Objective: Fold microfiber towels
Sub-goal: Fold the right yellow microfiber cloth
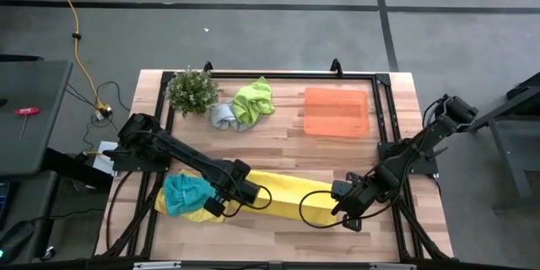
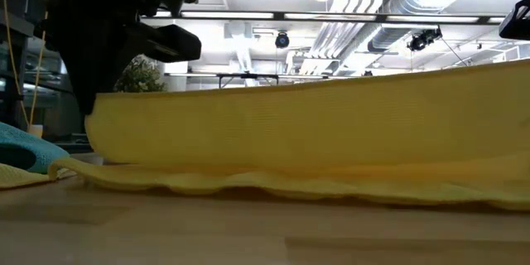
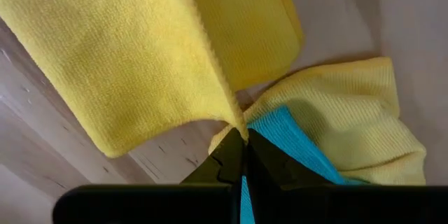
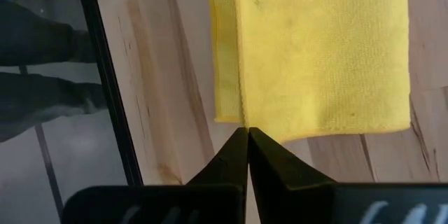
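A long yellow towel is stretched between my two grippers near the table's front edge. My left gripper is shut on its left end and my right gripper on its right end. In the low view the yellow towel stands raised, its lower part lying on the table. Left of it, a teal towel lies crumpled on a second yellow towel. A lime green towel and a grey-blue one lie bunched at the back. My left gripper pinches the yellow towel's edge at a corner between its two fingers, from above, pointing down. The cloth rises from the table to the fingers. My right gripper pinches the towel's end edge between its fingertips, slanting down from the right. The upper edge runs taut between both grippers.
A flat orange tray lies at the back right, and a small leafy plant stands at the back left. A black frame runs round the tabletop. Bare wood shows in the table's middle.
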### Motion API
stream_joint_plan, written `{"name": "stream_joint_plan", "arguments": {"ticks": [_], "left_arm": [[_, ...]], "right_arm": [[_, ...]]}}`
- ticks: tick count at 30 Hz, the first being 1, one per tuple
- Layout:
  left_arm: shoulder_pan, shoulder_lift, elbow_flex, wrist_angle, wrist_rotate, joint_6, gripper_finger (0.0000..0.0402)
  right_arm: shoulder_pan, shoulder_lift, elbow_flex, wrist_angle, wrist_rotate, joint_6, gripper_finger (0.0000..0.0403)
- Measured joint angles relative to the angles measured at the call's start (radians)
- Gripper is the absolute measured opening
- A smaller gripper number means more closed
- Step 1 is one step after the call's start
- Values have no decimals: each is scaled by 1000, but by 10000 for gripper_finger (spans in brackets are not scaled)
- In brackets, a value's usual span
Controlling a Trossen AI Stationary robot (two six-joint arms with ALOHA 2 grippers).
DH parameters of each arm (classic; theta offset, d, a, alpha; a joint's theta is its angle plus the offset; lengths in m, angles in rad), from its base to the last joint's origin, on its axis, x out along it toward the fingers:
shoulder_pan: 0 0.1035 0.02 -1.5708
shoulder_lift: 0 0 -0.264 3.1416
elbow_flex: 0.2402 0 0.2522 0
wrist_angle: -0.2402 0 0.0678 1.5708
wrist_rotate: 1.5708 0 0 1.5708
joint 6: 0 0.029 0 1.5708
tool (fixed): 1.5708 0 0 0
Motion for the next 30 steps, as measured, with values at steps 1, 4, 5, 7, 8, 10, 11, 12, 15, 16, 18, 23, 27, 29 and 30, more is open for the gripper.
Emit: {"name": "stream_joint_plan", "arguments": {"ticks": [1,4,5,7,8,10,11,12,15,16,18,23,27,29,30], "left_arm": [[0,0,0,1,0,0,1],[0,0,0,2,0,0,1],[0,0,0,2,0,0,1],[0,0,0,2,8,0,1],[0,0,0,2,19,0,1],[1,0,0,3,46,0,1],[1,0,0,3,58,0,1],[1,0,0,3,63,0,1],[1,0,0,6,63,0,1],[1,0,0,10,63,0,1],[1,0,0,24,68,0,6],[0,0,0,51,73,0,42],[0,0,0,49,75,0,80],[0,0,0,48,92,0,98],[0,0,0,48,107,0,106]], "right_arm": [[0,0,0,0,0,0,0],[0,0,0,0,3,-1,0],[0,0,0,0,5,-4,0],[0,0,0,0,6,-5,0],[0,0,0,0,7,-5,0],[0,0,0,2,10,-5,0],[0,0,0,3,10,-5,0],[0,0,0,2,10,-5,0],[0,0,0,3,10,-7,0],[0,0,0,3,10,-7,0],[0,0,0,3,10,-7,0],[0,0,0,3,10,-7,0],[0,0,0,3,10,-7,0],[0,0,0,3,10,-7,0],[0,0,0,3,10,-7,0]]}}
